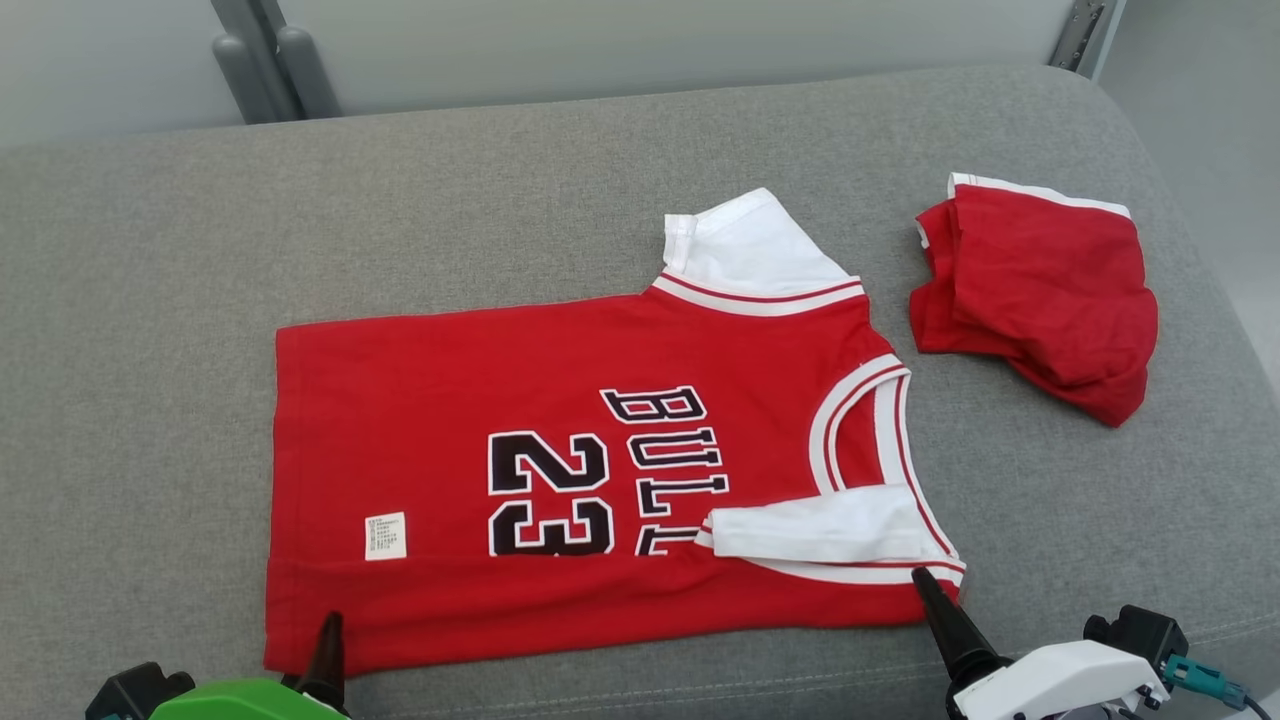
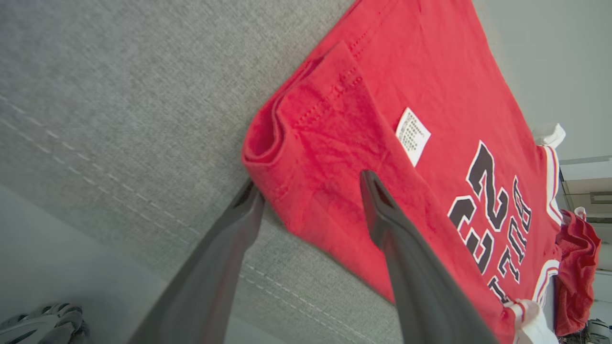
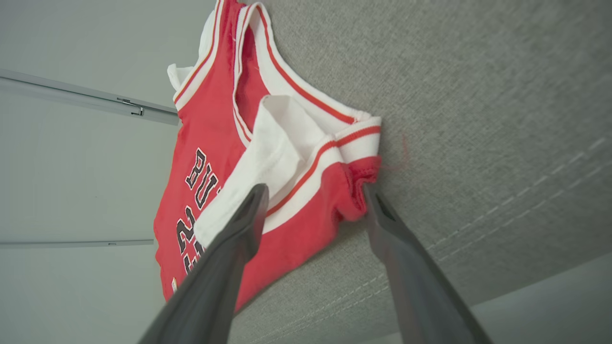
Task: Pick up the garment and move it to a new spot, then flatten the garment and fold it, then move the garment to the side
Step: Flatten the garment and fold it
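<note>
Nearest, along the near edge of a grey cushion [image 1: 150, 300], the left gripper [image 2: 310, 185] spreads its dark fingers over the near-left hem corner of the red jersey [image 1: 450, 400]. The right gripper [image 3: 314, 191] spreads its fingers astride the near-right shoulder corner, and neither pinches the cloth. The jersey lies flat across the cushion's middle, collar to the right, near white sleeve [image 1: 830, 525] folded inward, with bundled red shorts [image 1: 1040, 290] lying apart at the far right.

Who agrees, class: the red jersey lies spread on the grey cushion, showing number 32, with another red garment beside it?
Wrong number: the head view shows 23 on the red jersey, not 32. The grey cushion and the other red garment beside it are right.
</note>
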`<state>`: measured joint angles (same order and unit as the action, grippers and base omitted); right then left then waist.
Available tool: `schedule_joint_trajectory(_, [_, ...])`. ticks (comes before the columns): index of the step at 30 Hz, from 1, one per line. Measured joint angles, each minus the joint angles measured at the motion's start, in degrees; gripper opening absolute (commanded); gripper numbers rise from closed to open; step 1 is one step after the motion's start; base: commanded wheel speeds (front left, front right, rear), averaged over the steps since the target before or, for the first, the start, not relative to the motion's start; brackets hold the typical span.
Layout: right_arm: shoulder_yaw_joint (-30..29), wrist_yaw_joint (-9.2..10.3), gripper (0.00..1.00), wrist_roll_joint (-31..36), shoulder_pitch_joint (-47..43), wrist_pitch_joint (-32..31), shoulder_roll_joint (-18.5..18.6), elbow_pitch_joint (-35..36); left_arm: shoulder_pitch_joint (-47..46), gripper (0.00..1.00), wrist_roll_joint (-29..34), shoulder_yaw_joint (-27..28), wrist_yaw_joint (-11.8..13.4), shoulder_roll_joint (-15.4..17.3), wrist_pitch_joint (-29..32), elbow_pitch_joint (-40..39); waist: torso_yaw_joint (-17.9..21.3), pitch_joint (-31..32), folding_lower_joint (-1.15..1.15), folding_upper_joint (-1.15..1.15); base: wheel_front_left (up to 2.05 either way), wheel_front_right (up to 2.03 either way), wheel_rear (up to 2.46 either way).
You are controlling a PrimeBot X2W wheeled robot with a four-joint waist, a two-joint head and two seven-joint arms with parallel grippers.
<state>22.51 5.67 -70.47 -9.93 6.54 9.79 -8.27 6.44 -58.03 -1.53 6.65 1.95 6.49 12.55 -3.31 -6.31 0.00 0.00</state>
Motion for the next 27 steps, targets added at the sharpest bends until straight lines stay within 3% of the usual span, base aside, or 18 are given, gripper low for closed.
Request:
schedule_joint_trajectory(7, [-0.67,0.49,1.0,0.79,-0.42,0.25,0.82,1.26,0.0,1.0,1.54,-0.37,0.0,0.1,-0.01,-0.52,0.23,0.29,0.0,0.0,0.0,0.0,0.0])
schedule_joint_trajectory(15, [-1.59,0.93,1.0,6.0,0.16,0.78,6.62,4.97,-0.11,1.0,5.49,-2.12,0.01,3.41,0.62,-4.67,0.73,0.33,0.0,0.0,0.0,0.0,0.0])
schedule_joint_trajectory(27, [-0.26,1.01,1.0,14.07,17.09,-6.43,14.28,10.31,-11.84,1.0,6.46,-5.52,-0.1,10.29,9.77,-11.71,1.28,-3.27,0.0,0.0,0.0,0.0,0.0])
